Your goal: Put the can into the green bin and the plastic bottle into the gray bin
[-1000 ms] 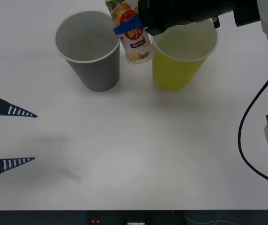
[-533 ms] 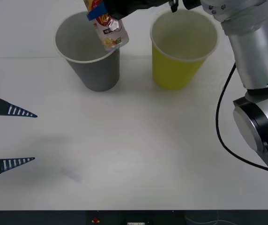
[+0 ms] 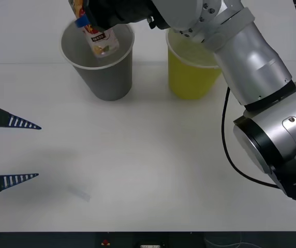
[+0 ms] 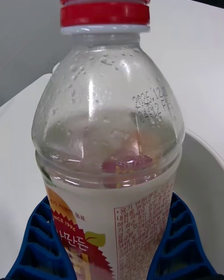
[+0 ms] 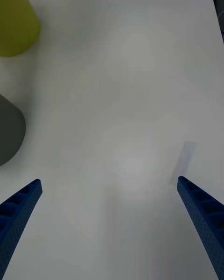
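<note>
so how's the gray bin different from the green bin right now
The gray bin is gray with a white rim; the green bin is yellow-green. The right hand holds the plastic bottle over the gray bin's mouth; no bottle hangs over the green bin. Both stand upright, same tapered shape and size.

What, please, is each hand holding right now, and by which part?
The right hand grips the bottle around its labelled lower body, over the gray bin. The left hand holds nothing.
</note>
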`<action>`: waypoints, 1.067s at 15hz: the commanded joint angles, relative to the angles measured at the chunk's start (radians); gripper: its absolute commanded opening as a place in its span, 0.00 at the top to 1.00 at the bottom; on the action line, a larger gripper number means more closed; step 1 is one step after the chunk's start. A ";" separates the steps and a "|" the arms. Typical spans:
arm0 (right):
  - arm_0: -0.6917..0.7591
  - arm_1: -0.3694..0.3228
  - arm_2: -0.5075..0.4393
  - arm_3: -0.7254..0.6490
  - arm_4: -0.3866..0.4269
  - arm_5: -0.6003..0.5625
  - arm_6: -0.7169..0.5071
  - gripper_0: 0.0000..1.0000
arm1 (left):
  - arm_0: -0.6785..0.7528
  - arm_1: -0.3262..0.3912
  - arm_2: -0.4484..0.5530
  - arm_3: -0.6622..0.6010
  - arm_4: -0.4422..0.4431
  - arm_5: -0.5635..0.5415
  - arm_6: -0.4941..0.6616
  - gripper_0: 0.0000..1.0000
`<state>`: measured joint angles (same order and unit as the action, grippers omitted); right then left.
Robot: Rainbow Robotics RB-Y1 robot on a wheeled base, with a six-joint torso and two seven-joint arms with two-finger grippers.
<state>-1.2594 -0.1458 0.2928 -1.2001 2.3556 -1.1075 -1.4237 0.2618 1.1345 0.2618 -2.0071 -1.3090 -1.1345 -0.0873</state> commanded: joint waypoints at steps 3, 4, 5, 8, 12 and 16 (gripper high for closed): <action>0.000 0.005 0.013 0.005 0.004 0.008 0.002 0.43 | 0.000 0.000 0.000 0.000 0.000 0.000 0.000 0.00; 0.000 0.003 0.013 0.005 0.005 0.012 0.012 0.09 | 0.000 0.000 0.000 0.000 0.000 0.000 0.000 0.00; 0.000 0.003 0.013 0.005 0.002 0.017 0.012 0.00 | 0.000 0.000 0.000 0.000 0.000 0.000 0.000 0.00; 0.000 0.003 0.013 0.007 0.002 0.029 0.012 0.00 | 0.000 0.000 0.000 0.000 0.000 0.000 0.000 0.00; 0.000 -0.003 0.013 0.005 -0.010 0.029 0.014 0.00 | 0.000 0.000 0.000 0.000 0.000 0.000 0.000 0.00; 0.000 -0.066 0.005 -0.065 -0.081 -0.068 0.043 0.00 | 0.000 0.000 0.000 0.000 0.000 0.000 0.000 0.00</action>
<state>-1.2595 -0.1963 0.3025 -1.2470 2.3016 -1.1514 -1.3852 0.2618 1.1345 0.2618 -2.0071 -1.3090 -1.1345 -0.0873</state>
